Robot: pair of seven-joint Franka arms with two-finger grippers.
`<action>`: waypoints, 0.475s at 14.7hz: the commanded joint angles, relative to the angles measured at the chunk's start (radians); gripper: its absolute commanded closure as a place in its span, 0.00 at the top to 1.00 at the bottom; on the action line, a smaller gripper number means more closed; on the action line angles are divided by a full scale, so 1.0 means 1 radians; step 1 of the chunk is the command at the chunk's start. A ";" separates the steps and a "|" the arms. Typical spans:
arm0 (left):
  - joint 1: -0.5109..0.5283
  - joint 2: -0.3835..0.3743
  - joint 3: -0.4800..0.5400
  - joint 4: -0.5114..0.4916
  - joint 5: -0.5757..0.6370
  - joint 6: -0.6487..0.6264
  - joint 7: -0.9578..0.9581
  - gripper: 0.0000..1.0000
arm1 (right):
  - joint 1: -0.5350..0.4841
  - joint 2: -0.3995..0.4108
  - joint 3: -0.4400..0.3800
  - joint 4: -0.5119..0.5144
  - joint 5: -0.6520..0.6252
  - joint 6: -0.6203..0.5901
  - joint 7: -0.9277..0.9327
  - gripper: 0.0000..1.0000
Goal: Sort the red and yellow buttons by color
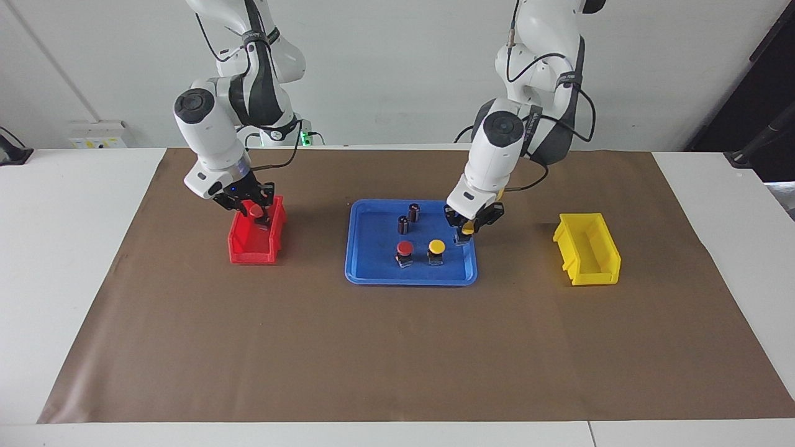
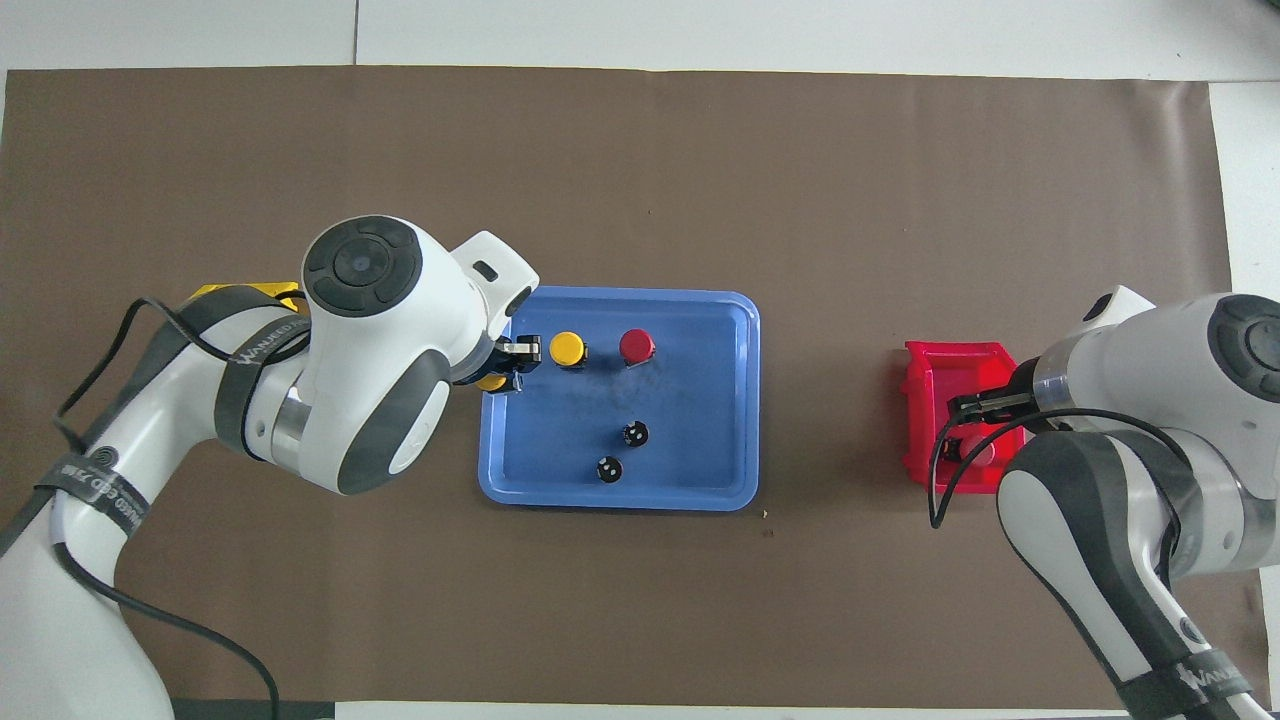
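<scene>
A yellow button (image 1: pixel 467 228) is gripped by the left pincer (image 1: pixel 469 231) over the blue tray (image 1: pixel 372 273), for the yellow bin (image 1: pixel 599 270). A red button (image 1: pixel 256 212) shows by the right pincer's (image 1: pixel 255 211) fingers at the red bin; whether it is gripped cannot be told.

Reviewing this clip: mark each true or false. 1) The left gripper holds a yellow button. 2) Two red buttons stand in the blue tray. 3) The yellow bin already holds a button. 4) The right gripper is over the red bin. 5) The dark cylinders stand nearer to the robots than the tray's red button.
1) True: the left gripper is shut on the held yellow button, over the blue tray at its edge.
2) False: one red button and one standing yellow button are there.
3) False: nothing shows in the yellow bin.
4) True: the right gripper is over the red bin.
5) True: the dark cylinders are nearer.
</scene>
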 commanded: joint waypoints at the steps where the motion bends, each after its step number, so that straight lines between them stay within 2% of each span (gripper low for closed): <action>1: 0.134 -0.139 0.007 -0.023 -0.022 -0.123 0.150 0.02 | 0.012 0.101 0.005 0.185 0.012 -0.082 0.010 0.63; 4: 0.315 -0.185 0.007 -0.034 0.021 -0.194 0.312 0.04 | 0.136 0.182 0.005 0.357 0.014 -0.119 0.207 0.63; 6: 0.397 -0.193 0.007 -0.048 0.044 -0.171 0.410 0.03 | 0.223 0.254 0.005 0.477 0.024 -0.125 0.338 0.76; 7: 0.440 -0.195 0.007 -0.063 0.044 -0.136 0.459 0.03 | 0.263 0.308 0.005 0.532 0.033 -0.108 0.395 0.76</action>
